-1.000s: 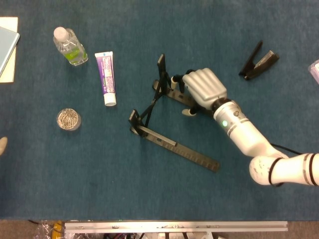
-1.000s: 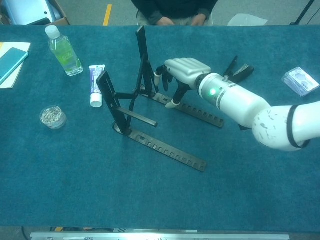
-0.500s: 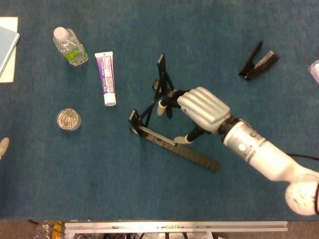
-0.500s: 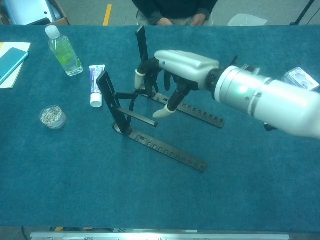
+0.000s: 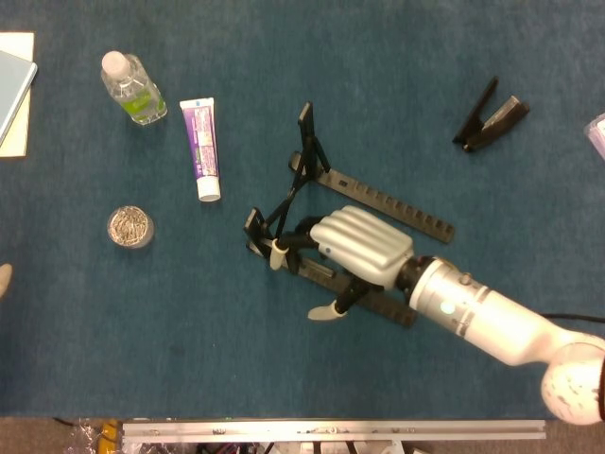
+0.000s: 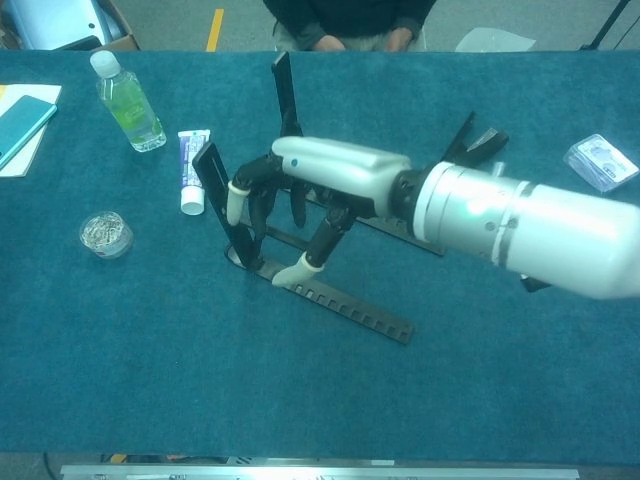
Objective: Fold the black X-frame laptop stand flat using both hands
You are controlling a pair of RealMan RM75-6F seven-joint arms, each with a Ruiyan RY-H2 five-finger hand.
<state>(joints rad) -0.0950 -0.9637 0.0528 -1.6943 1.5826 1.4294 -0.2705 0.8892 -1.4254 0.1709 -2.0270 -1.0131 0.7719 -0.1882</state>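
Moving off the far rail, my right hand (image 5: 359,248) came across to the near rail of the black X-frame laptop stand (image 5: 312,180). A moment before, it sat by the far rail, close to the tall upright. Now it was over the near rail, with its fingers open and the thumb poking out toward me. The fingers were not squeezing the rail, but I could not tell for sure if they were touching it.

The stand (image 6: 285,120) was in the middle of the blue table (image 5: 473,57), with both uprights sticking up and the crossed bars between them. It did not look folded at all yet. I think I was trying to get a good hold, so I could push the two rails together. Only a fingertip of my left hand showed at the left edge, and the job needs both.

A purple toothpaste tube (image 5: 199,148) lay just to the left of the stand. Past it stood a clear bottle (image 5: 132,88), and nearer to me sat a little jar of clips (image 5: 129,227). A black clip thing (image 5: 490,117) lay far off to the right.
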